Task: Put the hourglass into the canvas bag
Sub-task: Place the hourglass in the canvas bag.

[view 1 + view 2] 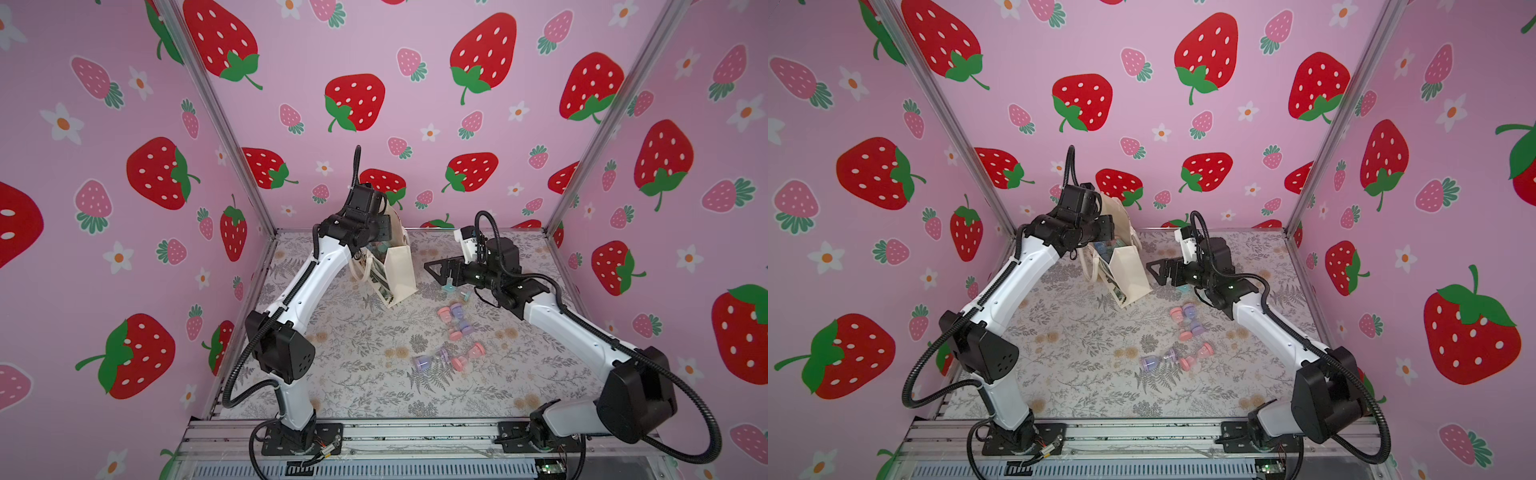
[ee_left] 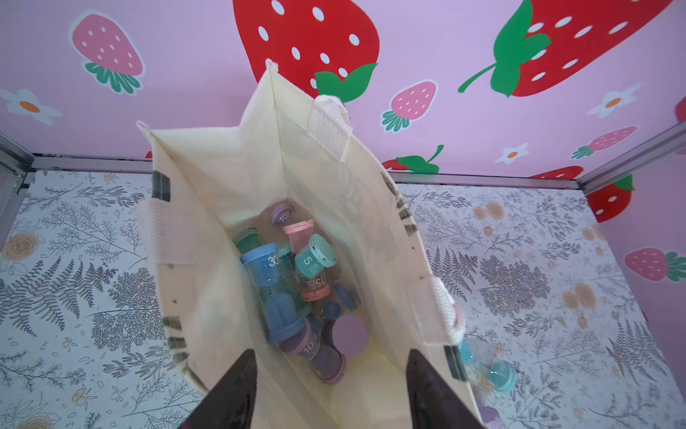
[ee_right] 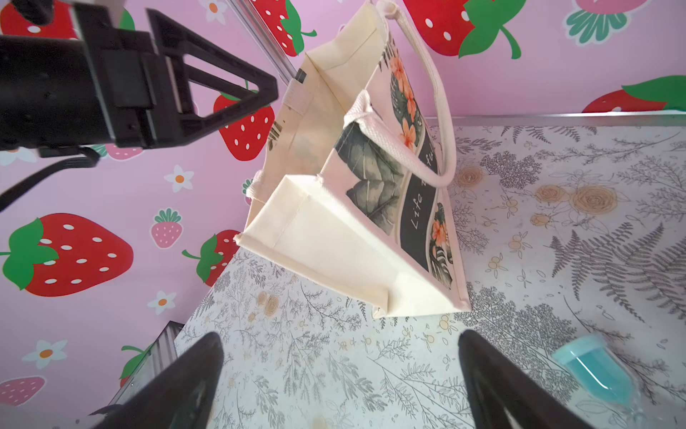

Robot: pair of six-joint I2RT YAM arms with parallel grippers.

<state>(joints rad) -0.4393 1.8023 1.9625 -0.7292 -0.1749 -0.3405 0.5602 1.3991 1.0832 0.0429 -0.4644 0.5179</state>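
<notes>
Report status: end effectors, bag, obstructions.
Left end effector open, empty, over boxy cream canvas bag. Right end effector open, empty. Pastel plastic hourglasses inside bag; others loose on floral table. Nothing else at mouth.

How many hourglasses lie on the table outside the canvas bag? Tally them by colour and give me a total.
Pink hourglasses: 2
Purple hourglasses: 2
Teal hourglass: 1
Total: 5
</notes>
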